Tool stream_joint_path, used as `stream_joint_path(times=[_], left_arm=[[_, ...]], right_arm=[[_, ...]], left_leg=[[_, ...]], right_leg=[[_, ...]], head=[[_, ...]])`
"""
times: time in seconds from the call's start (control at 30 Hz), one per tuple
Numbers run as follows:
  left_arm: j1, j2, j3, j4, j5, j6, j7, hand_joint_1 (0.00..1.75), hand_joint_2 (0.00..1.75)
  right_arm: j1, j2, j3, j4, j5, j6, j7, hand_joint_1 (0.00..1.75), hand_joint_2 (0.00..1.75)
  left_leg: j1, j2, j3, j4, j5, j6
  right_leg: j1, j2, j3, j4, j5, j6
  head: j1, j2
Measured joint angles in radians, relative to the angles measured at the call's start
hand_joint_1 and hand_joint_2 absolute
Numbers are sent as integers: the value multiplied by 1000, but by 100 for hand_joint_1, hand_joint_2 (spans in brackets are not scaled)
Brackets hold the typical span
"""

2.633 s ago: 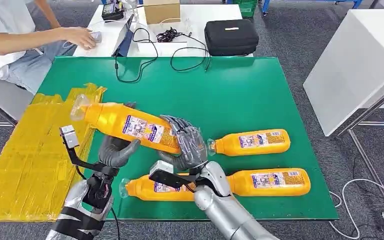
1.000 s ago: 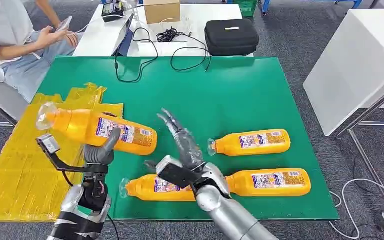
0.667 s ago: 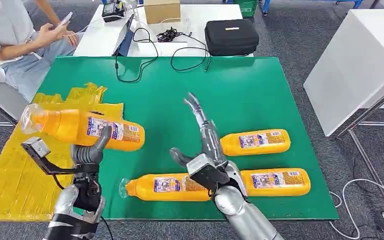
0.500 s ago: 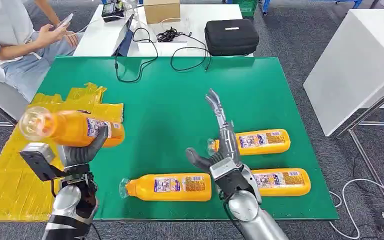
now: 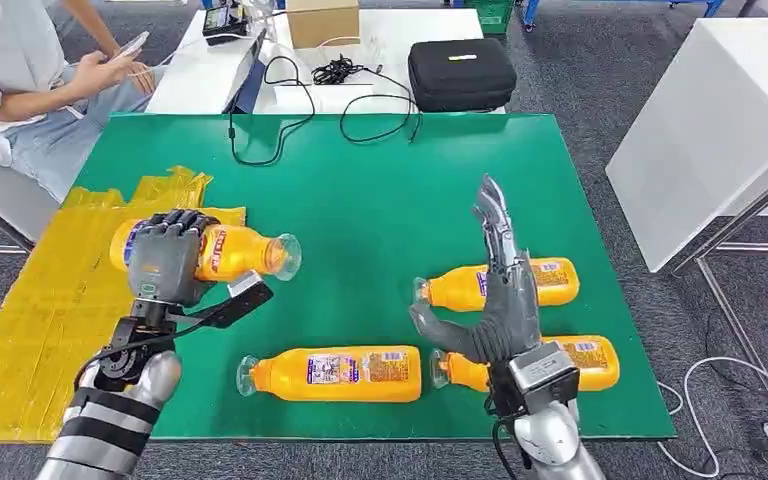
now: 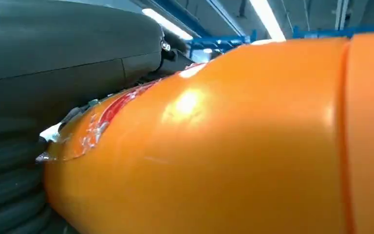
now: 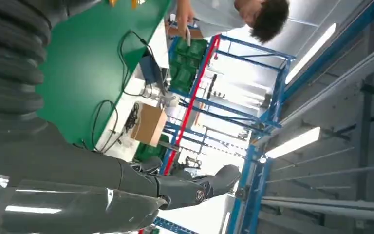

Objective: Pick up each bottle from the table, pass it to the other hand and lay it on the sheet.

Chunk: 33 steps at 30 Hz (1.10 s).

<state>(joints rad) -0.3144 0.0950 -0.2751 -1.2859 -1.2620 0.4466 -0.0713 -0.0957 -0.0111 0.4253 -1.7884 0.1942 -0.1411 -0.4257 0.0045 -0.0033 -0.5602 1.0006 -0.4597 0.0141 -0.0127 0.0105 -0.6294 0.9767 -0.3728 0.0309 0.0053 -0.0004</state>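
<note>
Item: orange plastic bottle with printed label, held [image 5: 222, 250]. Lies crosswise in the robot's left hand [image 5: 167, 258], over the near-left part of the green table mat [image 5: 380, 190], at the edge of the crinkled yellow plastic sheet [image 5: 50, 310]. Dark fingers [image 5: 175, 222] curl over the top of the bottle's body and clamp it; clear neck end sticks out past the hand toward the middle of the mat, base end sticks out the other way over the sheet. Left wrist view: orange wall of the bottle [image 6: 233, 146] pressed close against the grey hand [image 6: 53, 63]

Item: right hand [image 5: 495, 300], raised upright above the near-right part of the mat. Fingers straight and apart, thumb spread to the side, nothing in them

Item: three more orange bottles, lying flat on the mat
- bottle at the near edge, centre [image 5: 335, 372], neck toward the sheet
- bottle at the near edge, right [image 5: 585, 360], partly hidden behind the right wrist
- bottle just behind that one [image 5: 540, 282], partly hidden behind the right hand's fingers

Beyond the mat's far edge: white desk [image 5: 400, 30] bearing a black zip case [image 5: 460, 72], a brown cardboard box [image 5: 322, 20] and black cables [image 5: 300, 100] trailing onto the mat. Seated person [image 5: 20, 90] off the mat's far-left corner, holding a phone
</note>
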Motion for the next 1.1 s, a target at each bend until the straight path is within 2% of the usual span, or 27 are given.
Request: stream_joint_path(times=[0.27,0.43,1.0,1.03,1.07,1.1], left_arm=[[-145,29,-39,244,-58,-78,35,175,175],[-221,22,-55,397,-91,-134,135,175,175],[-347,-5,-64,669,-116,-208,231,175,175],[-351,-7,-64,682,-116,-208,231,96,175],[-354,-8,-64,690,-116,-212,231,28,175],[-358,-9,-64,701,-116,-221,228,0,175]], right_arm=[[3,-1,-3,-12,3,47,6,0,175],[5,0,-2,-11,3,79,19,0,175],[8,15,1,24,41,101,45,0,175],[8,16,1,28,41,101,46,0,175],[8,16,2,31,42,103,47,0,175],[8,17,2,35,42,106,50,0,175]], left_leg=[[0,0,0,0,0,0],[0,0,0,0,0,0],[0,0,-1,0,0,0],[0,0,-1,0,0,0],[0,0,-1,0,0,0],[0,0,-1,0,0,0]], right_leg=[[0,0,0,0,0,0],[0,0,0,0,0,0],[0,0,0,0,0,0],[0,0,0,0,0,0],[0,0,0,0,0,0],[0,0,0,0,0,0]], head=[[0,0],[0,0],[0,0],[0,0],[0,0],[0,0]])
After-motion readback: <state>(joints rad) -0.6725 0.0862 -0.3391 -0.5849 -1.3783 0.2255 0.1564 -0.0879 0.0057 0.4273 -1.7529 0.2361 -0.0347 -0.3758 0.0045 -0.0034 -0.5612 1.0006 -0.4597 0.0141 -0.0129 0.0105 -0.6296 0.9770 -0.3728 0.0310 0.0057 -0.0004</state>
